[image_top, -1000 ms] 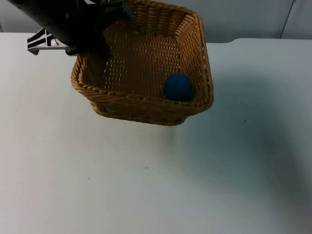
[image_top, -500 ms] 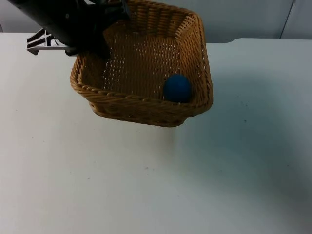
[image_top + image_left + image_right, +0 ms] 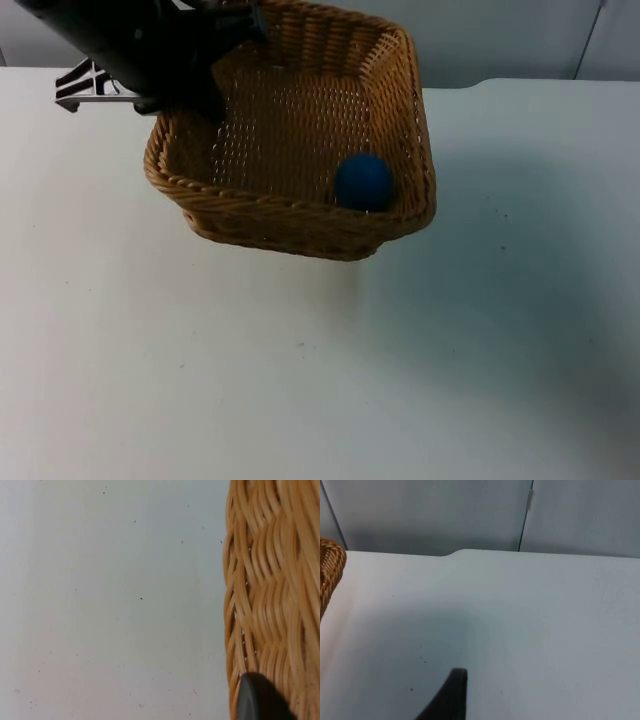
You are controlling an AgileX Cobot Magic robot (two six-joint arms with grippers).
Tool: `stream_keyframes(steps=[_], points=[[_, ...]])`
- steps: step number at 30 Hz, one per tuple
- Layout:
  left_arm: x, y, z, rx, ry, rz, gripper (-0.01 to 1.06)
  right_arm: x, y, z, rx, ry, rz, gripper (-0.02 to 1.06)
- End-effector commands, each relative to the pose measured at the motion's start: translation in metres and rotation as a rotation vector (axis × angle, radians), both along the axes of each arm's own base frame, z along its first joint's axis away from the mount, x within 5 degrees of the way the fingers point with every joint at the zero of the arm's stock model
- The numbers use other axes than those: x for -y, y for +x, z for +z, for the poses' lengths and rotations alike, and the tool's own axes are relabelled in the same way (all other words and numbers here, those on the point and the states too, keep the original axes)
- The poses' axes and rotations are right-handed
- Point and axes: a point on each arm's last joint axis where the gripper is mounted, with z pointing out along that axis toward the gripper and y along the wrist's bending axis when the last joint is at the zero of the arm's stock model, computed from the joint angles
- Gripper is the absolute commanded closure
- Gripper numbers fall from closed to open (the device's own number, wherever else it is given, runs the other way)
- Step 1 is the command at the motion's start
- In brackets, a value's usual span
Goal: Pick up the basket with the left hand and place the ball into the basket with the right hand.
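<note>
**Q:** What are the large elements of the scene?

**A:** A white counter (image 3: 300, 380) ending at a grey wall (image 3: 500, 40); over its far left part, a woven basket (image 3: 300, 215), tilted, its near wall lower than its far wall; its shadow lies on the counter below and to the right, so it is lifted clear of the surface.

**Q:** How is the basket supported?

**A:** By the left arm (image 3: 120, 40), which enters from the upper left corner of the top view; the left tool (image 3: 190, 95) sits at the basket's left rim, pinching the rim; in the left wrist view a black fingertip (image 3: 257, 700) lies against the weave of the basket wall (image 3: 270, 595), with bare counter (image 3: 110, 600) beside it.

**Q:** Where is the ball?

**A:** The blue ball (image 3: 363, 181) rests inside the basket, on its floor, against the near right corner, touching the wall there.

**Q:** And the right tool?

**A:** One black fingertip (image 3: 451, 695) shows in the right wrist view, above bare counter (image 3: 530, 620), well apart from the basket, whose rim edge (image 3: 330, 575) shows at the side; whether this tool is spread or pressed together cannot be told.
</note>
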Motion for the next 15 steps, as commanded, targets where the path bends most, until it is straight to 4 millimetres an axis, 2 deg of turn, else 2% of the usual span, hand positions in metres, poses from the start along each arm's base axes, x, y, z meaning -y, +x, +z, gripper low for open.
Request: stream_keyframes(steps=[1, 3, 4, 9, 10, 13, 15], points=[[0.002, 0.002, 0.000, 0.022, -0.018, 0.023, 1.05, 0.001, 0.000, -0.001, 0.000, -0.010, -0.003, 0.04], [0.003, 0.004, -0.015, -0.011, -0.008, 0.025, 1.05, 0.001, 0.000, -0.001, -0.002, -0.010, -0.003, 0.04], [0.003, 0.004, -0.015, -0.011, -0.008, 0.025, 1.05, 0.001, 0.000, -0.001, -0.002, -0.010, -0.003, 0.04], [0.005, 0.012, -0.067, -0.103, -0.019, 0.093, 1.05, 0.001, 0.003, -0.003, -0.017, -0.021, -0.004, 0.04], [0.005, 0.012, -0.067, -0.103, -0.019, 0.093, 1.05, 0.001, 0.003, -0.003, -0.017, -0.021, -0.004, 0.04], [0.004, 0.014, -0.088, -0.109, -0.001, 0.107, 1.05, 0.001, 0.006, -0.006, -0.027, -0.022, -0.004, 0.04], [0.003, 0.016, -0.093, -0.086, 0.024, 0.086, 1.05, 0.001, 0.007, -0.006, -0.032, -0.023, -0.004, 0.04]])
